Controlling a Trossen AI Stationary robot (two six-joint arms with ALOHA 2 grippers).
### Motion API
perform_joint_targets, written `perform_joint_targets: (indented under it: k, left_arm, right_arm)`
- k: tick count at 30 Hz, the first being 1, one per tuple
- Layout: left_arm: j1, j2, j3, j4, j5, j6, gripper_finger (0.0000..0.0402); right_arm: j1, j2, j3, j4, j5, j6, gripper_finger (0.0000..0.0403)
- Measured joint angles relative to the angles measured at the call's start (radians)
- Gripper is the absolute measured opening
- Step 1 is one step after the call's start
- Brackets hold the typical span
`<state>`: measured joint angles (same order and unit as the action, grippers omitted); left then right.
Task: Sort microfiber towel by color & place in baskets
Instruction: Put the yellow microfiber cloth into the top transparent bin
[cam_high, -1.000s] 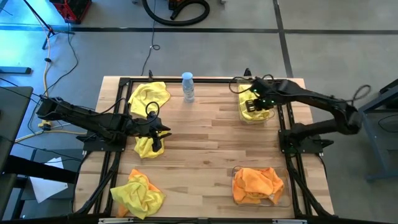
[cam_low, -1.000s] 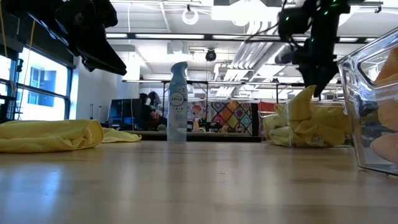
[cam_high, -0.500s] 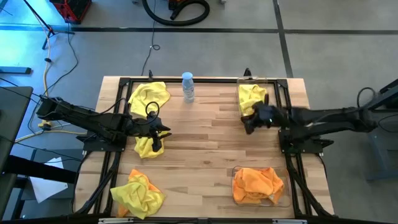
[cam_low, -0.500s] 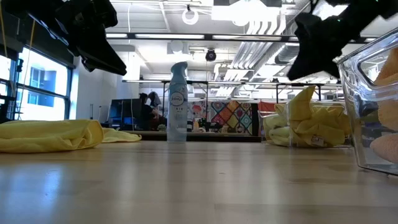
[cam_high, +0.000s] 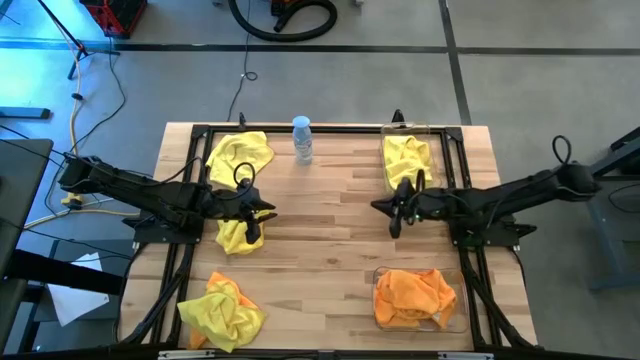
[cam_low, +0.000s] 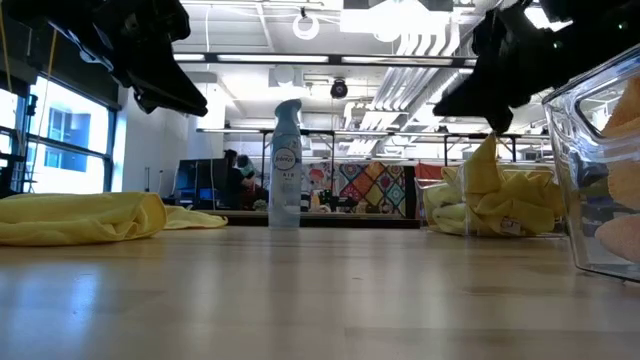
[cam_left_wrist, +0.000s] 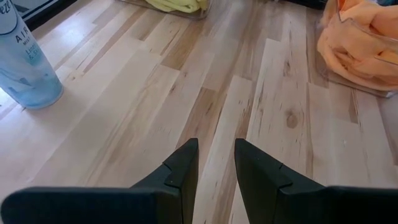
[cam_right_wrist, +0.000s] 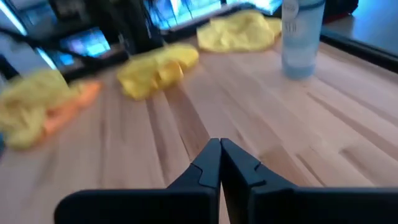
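Observation:
A yellow towel (cam_high: 407, 160) lies in the clear far-right basket (cam_high: 432, 130). Orange towels (cam_high: 412, 295) fill the near-right basket (cam_high: 465, 320). Loose yellow towels lie at the far left (cam_high: 240, 155), the middle left (cam_high: 236, 238) and the near left (cam_high: 222, 312), the last with an orange one beside it. My left gripper (cam_high: 262, 214) hovers beside the middle-left towel, slightly open and empty (cam_left_wrist: 216, 167). My right gripper (cam_high: 386, 208) is shut and empty (cam_right_wrist: 220, 157) above bare wood, near of the far-right basket.
A clear spray bottle (cam_high: 302, 140) stands at the far middle and also shows in the low view (cam_low: 285, 165). A black metal frame (cam_high: 300, 128) runs along the table's sides. Bare wood (cam_high: 330, 250) lies between the two grippers.
My right gripper has drawn back from over the far-right basket, going toward the table's near edge and a little left, and now hangs over bare wood. The yellow towel stays in that basket. My left arm has kept still.

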<state>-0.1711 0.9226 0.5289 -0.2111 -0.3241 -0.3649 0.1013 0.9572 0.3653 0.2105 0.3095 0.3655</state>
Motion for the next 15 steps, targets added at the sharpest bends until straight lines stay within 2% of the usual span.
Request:
perform_joint_targets:
  k: [11, 15]
  left_arm:
    - [-0.002, 0.0, 0.001, -0.006, -0.01, -0.041, 0.009]
    - [-0.027, 0.016, 0.067, -0.142, -0.033, -0.116, 0.009]
  right_arm:
    - [0.0, 0.073, 0.0, -0.073, 0.002, 0.018, 0.0002]
    - [0.0, 0.073, 0.0, -0.072, 0.002, -0.002, 0.0002]
